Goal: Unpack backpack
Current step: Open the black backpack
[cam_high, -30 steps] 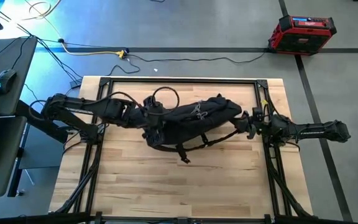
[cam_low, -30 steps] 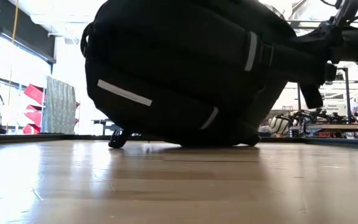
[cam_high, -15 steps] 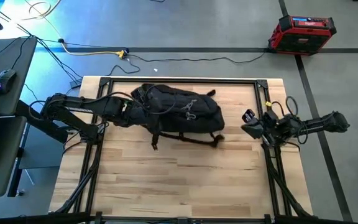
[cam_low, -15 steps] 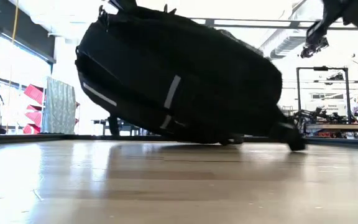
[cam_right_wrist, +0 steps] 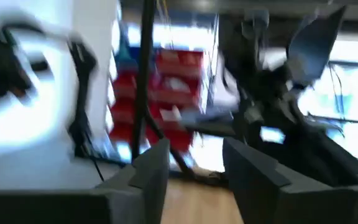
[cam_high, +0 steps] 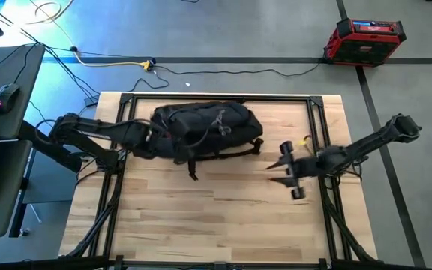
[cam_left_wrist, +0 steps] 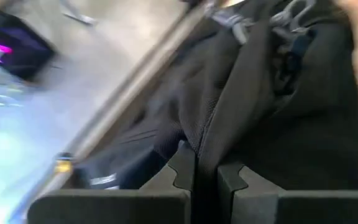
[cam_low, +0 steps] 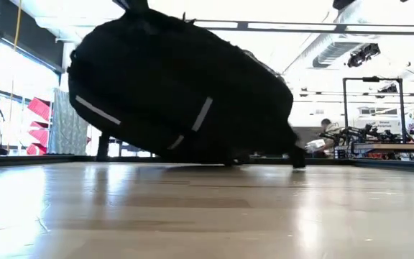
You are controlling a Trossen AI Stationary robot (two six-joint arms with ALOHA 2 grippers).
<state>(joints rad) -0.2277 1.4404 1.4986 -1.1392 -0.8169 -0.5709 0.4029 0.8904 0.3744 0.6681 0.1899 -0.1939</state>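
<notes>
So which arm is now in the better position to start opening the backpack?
The right arm, probably. The left gripper is shut on the backpack fabric at its left end, holding it. The right gripper hangs free, its fingers apart and empty, beside the bag's right end, so it could reach the zipper pulls.

Wood table (cam_high: pixel 223 217) — black backpack (cam_high: pixel 201 127) on far half (straps toward near side).

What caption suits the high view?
Left gripper pinches the large black fabric backpack; right gripper hangs open, apart.
</notes>
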